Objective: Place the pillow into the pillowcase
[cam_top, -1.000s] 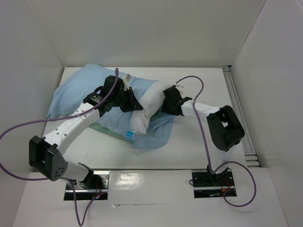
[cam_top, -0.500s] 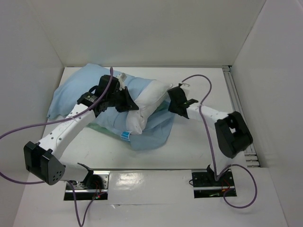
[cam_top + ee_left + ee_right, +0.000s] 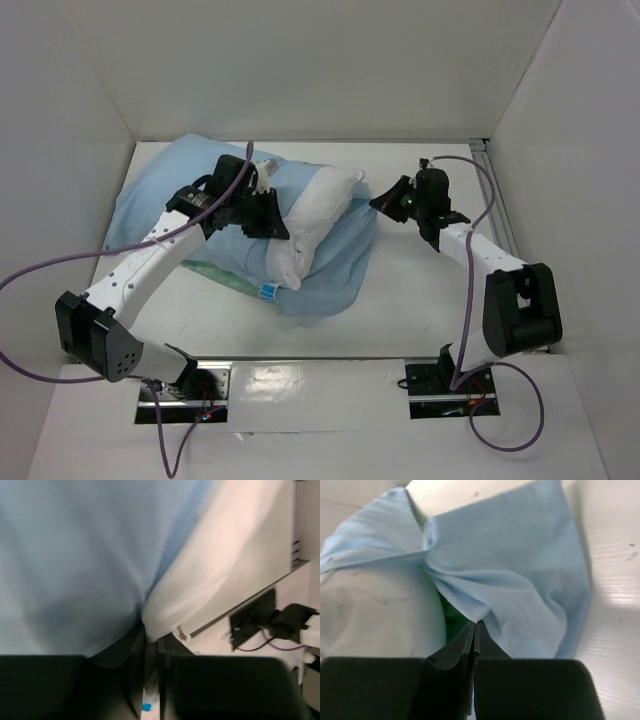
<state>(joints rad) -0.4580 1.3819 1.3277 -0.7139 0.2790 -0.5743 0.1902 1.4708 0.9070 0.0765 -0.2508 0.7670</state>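
Observation:
The white pillow (image 3: 318,212) lies mid-table, partly inside the light blue pillowcase (image 3: 340,270), its blue label (image 3: 268,292) poking out at the near corner. My left gripper (image 3: 272,218) presses at the seam where pillow (image 3: 225,570) meets pillowcase (image 3: 75,565). Its jaws (image 3: 150,640) stand slightly apart, with white pillow cloth bulging at the tips. My right gripper (image 3: 383,203) is shut on the pillowcase's edge. In the right wrist view taut blue folds (image 3: 520,565) converge at the pinched tips (image 3: 476,625), with the pillow (image 3: 370,610) and the green inner face (image 3: 451,617) to their left.
White walls enclose the table on three sides. A metal rail (image 3: 500,230) runs along the right edge. Purple cables loop from both arms, and the base mounts (image 3: 448,385) sit at the near edge.
The right gripper closed on the pillowcase edge and swung back and right, stretching the cloth. The left jaws have parted slightly and the left arm shifted a little.

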